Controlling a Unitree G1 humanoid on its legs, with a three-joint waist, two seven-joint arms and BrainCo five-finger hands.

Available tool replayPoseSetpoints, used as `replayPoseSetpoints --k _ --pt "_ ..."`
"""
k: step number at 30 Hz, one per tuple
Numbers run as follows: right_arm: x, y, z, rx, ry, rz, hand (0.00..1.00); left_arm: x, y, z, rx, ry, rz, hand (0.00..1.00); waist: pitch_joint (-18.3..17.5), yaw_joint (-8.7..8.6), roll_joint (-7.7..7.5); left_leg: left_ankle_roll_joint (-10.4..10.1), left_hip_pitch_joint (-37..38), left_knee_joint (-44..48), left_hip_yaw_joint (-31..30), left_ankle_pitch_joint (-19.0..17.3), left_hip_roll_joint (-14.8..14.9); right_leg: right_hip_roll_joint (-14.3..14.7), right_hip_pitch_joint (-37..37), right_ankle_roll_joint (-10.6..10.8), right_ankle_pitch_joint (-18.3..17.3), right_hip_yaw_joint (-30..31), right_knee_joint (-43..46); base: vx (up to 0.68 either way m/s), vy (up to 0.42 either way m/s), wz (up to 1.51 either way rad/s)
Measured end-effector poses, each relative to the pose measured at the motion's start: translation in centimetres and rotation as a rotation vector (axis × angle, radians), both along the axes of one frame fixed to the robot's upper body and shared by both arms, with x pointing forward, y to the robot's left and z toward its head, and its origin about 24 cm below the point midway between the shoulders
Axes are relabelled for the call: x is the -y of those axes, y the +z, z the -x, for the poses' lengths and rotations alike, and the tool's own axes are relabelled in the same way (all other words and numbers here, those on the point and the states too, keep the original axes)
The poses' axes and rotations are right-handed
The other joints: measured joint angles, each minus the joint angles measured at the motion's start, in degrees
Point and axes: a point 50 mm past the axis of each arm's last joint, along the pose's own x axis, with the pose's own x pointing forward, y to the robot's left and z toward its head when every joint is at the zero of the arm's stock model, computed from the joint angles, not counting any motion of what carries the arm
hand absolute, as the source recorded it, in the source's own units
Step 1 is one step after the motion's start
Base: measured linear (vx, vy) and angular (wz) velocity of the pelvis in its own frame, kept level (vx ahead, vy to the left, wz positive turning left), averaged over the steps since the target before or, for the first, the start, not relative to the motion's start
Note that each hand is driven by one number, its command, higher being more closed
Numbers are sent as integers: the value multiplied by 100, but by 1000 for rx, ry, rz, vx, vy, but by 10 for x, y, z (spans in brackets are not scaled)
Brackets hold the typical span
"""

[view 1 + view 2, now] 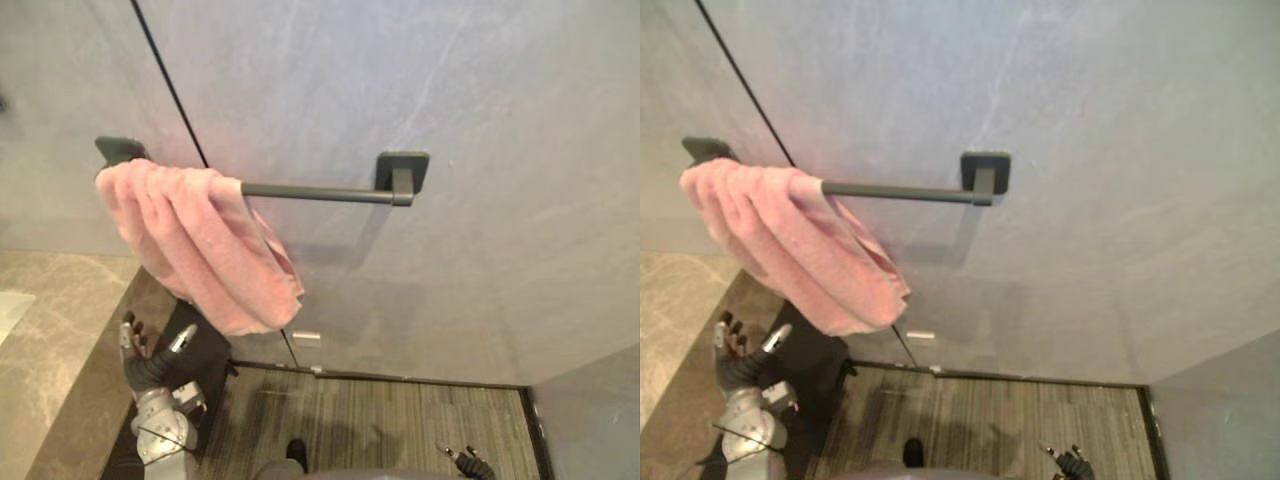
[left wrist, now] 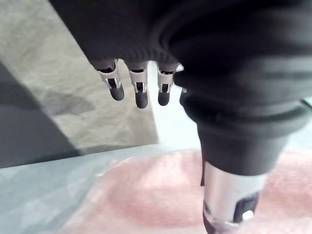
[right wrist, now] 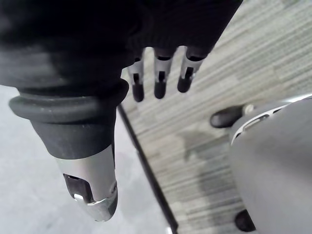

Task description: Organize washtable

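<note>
Overall light: soft, even and fairly bright across the grey wall [image 1: 480, 120], no hard-edged shadows
Direction: from above; the towel bar [image 1: 320, 192] throws a faint, wide shadow on the wall below it
Towel [image 1: 200, 250]: bright on the upper folds, shaded in the creases and underneath
Floor [image 1: 400, 420]: dimmer, darkest at the foot of the wall
Left wrist view: pale glare past the left hand [image 2: 141, 92], soft dark shadow on the stone counter [image 2: 63, 105]
Right wrist view: small glint on the silver thumb of the right hand [image 3: 159, 80]
</note>
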Motion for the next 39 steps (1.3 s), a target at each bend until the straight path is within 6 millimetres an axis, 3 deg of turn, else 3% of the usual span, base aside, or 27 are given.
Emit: replayPoseSetpoints --k 5,20,29,39 --pt "0 0 1 -3 1 -2 0 -12 29 2 128 61 -73 0 -10 2 -16 0 31 -29 21 0 4 0 12 -1 0 28 -3 -12 -1 -1" --pt "2 2 -2 22 9 -6 0 -40 70 -8 314 28 -123 0 -46 1 -69 -27 88 -5 230 -34 79 68 13 -62 67 210 -117 -2 -4 -6" --pt "9 2 3 25 20 -14 0 -50 84 -13 340 -37 -172 0 -72 -1 -51 -41 90 -5 342 -56 98 88 -21 -75 128 321 -192 -19 -14 -7" --pt "9 2 5 27 25 -22 0 -45 82 -27 306 -137 -177 0 -128 -6 -27 -59 90 2 397 -84 99 88 -46 -70 136 374 -214 -5 -4 -2"
